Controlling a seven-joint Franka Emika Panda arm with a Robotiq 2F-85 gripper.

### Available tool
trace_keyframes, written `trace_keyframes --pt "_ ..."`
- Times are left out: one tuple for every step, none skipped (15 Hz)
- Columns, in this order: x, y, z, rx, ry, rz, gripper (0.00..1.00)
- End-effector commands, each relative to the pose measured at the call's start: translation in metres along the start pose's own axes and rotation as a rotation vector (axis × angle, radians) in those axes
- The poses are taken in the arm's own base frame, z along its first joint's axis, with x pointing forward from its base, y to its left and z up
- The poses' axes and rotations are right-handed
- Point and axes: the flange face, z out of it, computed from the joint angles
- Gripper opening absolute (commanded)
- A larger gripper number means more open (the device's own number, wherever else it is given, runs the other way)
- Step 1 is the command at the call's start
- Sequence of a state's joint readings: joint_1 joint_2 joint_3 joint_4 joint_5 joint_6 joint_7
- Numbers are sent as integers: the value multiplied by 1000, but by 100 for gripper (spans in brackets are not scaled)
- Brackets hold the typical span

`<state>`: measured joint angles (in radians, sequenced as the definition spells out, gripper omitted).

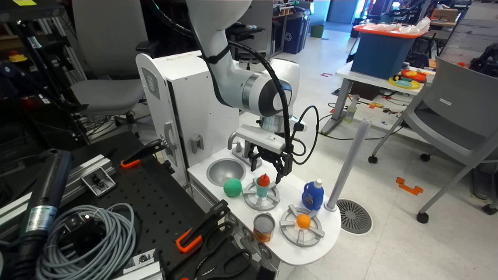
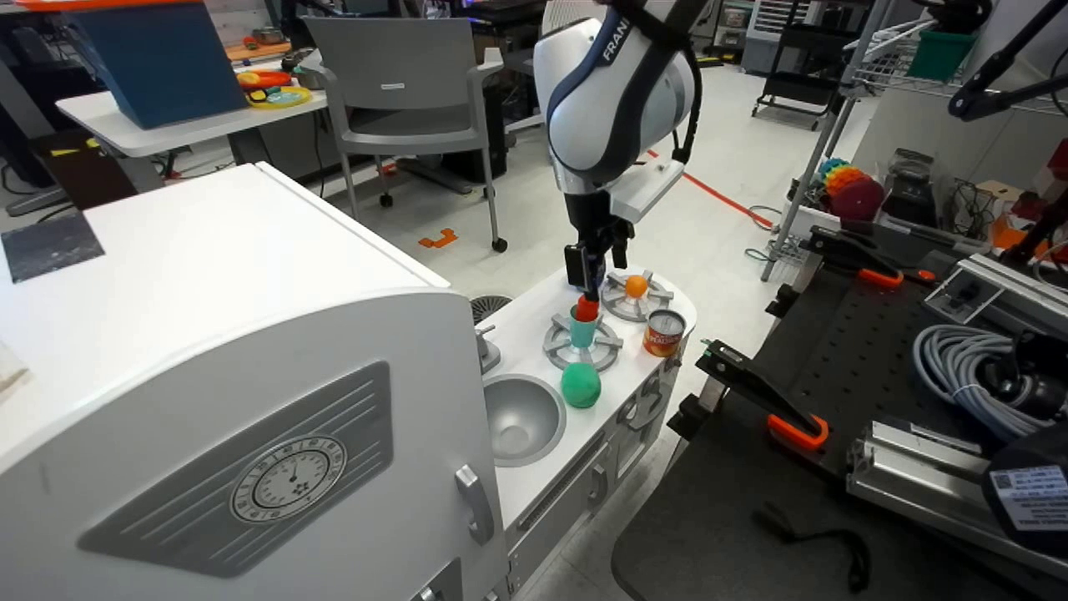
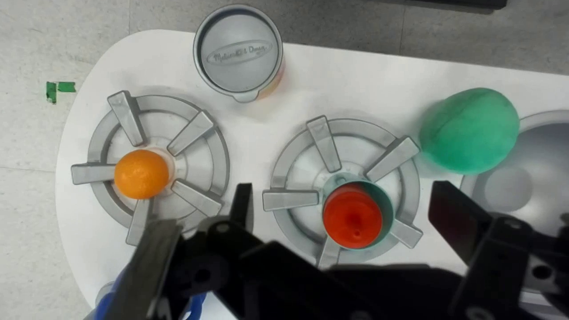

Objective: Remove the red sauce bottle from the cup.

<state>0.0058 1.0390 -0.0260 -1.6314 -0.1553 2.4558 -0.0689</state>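
Observation:
The red sauce bottle [image 1: 264, 180] stands in the teal cup [image 1: 262, 191] on a grey burner; its lower part is hidden inside the cup. Bottle [image 2: 586, 310] and cup [image 2: 581, 333] also show in an exterior view, where a finger overlaps the bottle's top. In the wrist view, the bottle [image 3: 353, 218] is seen from above, leaning to one side of the cup [image 3: 386, 206], with a gap at the other. My gripper [image 3: 342, 189] is open and empty, its fingers wide apart on either side of the bottle. The gripper [image 1: 267, 173] is above the cup, apart from the bottle.
A green ball [image 3: 471, 131] sits between the burner and the sink [image 1: 225, 171]. A can [image 3: 238, 51] stands at the counter's edge. An orange [image 3: 141, 173] lies on the second burner. A blue bottle [image 1: 313, 195] and an upright grey post [image 1: 348, 165] stand near the rounded end.

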Motion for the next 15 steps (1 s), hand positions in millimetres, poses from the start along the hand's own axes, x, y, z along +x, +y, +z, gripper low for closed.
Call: trace_keyframes --pt "21 -2 11 -31 2 -23 100" --pt "25 -3 13 -34 4 -25 100" --pt "27 -4 16 -34 -1 -24 91" --pt "29 -6 19 -36 0 -27 74" --pt "30 -8 22 -40 0 -34 67" --pt "31 -9 24 -44 1 -38 58" --pt "31 -10 27 -50 1 -44 50" --pt "32 -11 29 -55 -1 -48 42" --pt "33 -11 32 -61 -4 -51 35" --pt "33 -11 34 -69 -7 -53 27" --pt "34 -12 36 -78 -7 -57 20" --pt "34 -15 34 -81 -7 -60 16" --pt "34 -19 31 -79 -8 -66 15" --pt "33 -22 28 -81 -8 -72 14" --pt "30 -24 23 -84 -7 -77 13"
